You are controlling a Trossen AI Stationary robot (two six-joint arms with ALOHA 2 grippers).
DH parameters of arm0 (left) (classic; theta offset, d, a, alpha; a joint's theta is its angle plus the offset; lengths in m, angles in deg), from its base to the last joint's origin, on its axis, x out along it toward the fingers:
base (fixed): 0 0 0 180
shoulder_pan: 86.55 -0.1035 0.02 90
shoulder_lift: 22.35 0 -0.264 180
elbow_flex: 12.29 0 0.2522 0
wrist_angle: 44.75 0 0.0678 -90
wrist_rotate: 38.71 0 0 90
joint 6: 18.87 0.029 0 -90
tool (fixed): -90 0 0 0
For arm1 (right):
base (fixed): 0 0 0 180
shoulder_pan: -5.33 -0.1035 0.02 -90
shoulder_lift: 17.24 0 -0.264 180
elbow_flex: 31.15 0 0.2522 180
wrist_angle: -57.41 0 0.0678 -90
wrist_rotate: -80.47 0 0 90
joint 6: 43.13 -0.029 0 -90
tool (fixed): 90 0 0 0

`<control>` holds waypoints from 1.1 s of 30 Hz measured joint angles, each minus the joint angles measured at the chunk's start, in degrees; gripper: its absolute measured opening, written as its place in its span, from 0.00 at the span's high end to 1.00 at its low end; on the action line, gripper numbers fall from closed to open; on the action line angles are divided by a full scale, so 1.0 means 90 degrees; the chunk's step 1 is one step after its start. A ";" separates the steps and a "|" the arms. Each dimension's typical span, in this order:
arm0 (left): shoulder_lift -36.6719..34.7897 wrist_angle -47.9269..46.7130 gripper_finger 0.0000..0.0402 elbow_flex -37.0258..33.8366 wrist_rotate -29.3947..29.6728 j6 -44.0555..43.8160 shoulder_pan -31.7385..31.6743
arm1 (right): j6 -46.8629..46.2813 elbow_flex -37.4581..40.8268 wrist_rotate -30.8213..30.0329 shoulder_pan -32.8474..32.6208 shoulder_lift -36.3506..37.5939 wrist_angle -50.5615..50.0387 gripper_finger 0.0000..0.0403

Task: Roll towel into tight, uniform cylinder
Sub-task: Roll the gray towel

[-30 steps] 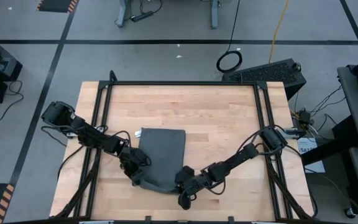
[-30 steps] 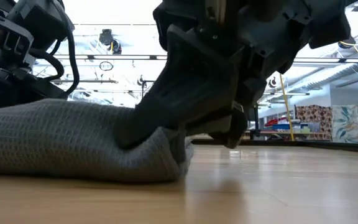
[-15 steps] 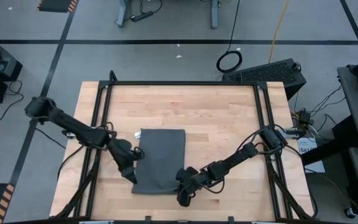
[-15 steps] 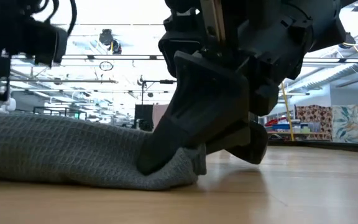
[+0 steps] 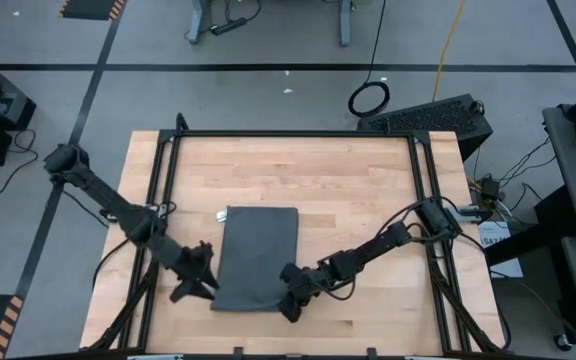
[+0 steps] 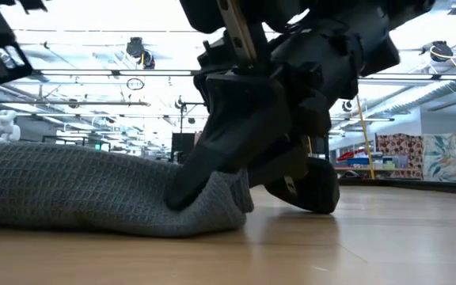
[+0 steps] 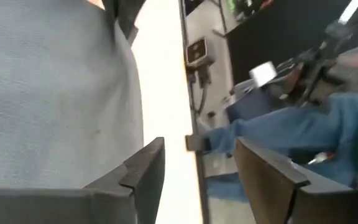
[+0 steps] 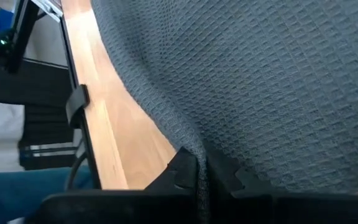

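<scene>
Pinching towel [image 5: 258,255] corner, right end effector [image 5: 290,300]

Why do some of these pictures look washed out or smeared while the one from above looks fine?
High view: evenly lit, towel crisp. Low view: bright ceiling lights behind leave the right pincer a dark silhouette. Left wrist view: smeared by motion blur, with a blown-out white band beside the left pincer.

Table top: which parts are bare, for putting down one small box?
Bare wood lies between the towel and the table's far rail, and right of the towel, above the right arm. The near edge is crowded: the left tool and right tool flank the towel's corners.
</scene>
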 joint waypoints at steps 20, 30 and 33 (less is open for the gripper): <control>0.2401 0.0966 0.23 0.0276 0.2587 0.0722 0.1640 | -0.0715 0.0002 0.1848 0.0695 -0.0005 0.1122 1.00; 0.2913 0.0445 0.34 0.0452 0.2651 0.0593 0.1598 | -0.0720 0.0005 0.2229 0.0753 -0.0005 0.1533 1.00; 0.2972 0.0450 0.48 0.0452 0.2647 0.0706 0.1604 | -0.0705 0.0005 0.2221 0.0753 -0.0005 0.1507 1.00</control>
